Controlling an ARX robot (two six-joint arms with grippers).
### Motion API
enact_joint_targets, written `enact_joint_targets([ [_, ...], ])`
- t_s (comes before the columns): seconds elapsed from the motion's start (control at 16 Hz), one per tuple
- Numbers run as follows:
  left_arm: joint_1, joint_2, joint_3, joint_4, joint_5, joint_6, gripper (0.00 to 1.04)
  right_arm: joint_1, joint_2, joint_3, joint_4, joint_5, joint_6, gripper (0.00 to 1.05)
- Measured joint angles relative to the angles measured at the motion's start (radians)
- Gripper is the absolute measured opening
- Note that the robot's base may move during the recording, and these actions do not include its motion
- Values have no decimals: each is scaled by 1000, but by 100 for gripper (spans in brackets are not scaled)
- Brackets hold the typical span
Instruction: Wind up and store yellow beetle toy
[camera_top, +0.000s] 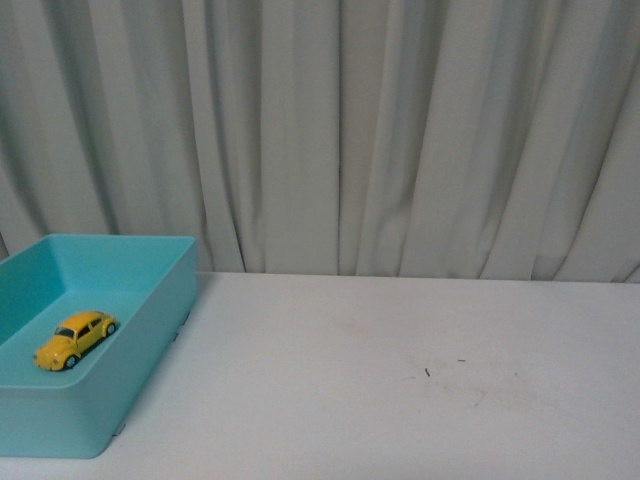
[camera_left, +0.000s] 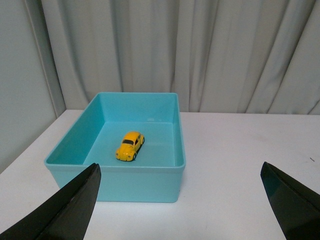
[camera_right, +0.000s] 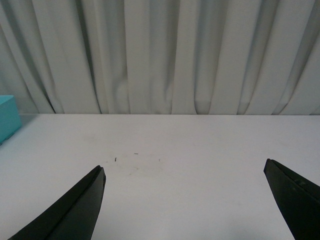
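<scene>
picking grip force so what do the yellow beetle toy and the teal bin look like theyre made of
Yellow beetle toy: glossy painted shell with highlights on the roof, either die-cast metal or hard plastic; the look doesn't settle which. Wheels are dark, probably rubber or plastic.
Teal bin: smooth, uniformly coloured walls with rounded corners and a soft sheen, most likely moulded plastic.

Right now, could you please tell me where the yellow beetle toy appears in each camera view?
Front view: yellow beetle toy at lower left, inside the teal bin.
Left wrist view: left of centre, on the bin floor.
Right wrist view: not in it.
Shared landmark: the teal bin, only its corner in the right wrist view.
</scene>
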Motion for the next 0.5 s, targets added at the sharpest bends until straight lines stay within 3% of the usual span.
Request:
enact_joint_targets([
  [0.5,0,0,0,0,0,0,98,0,0,0,0,0,0,98],
])
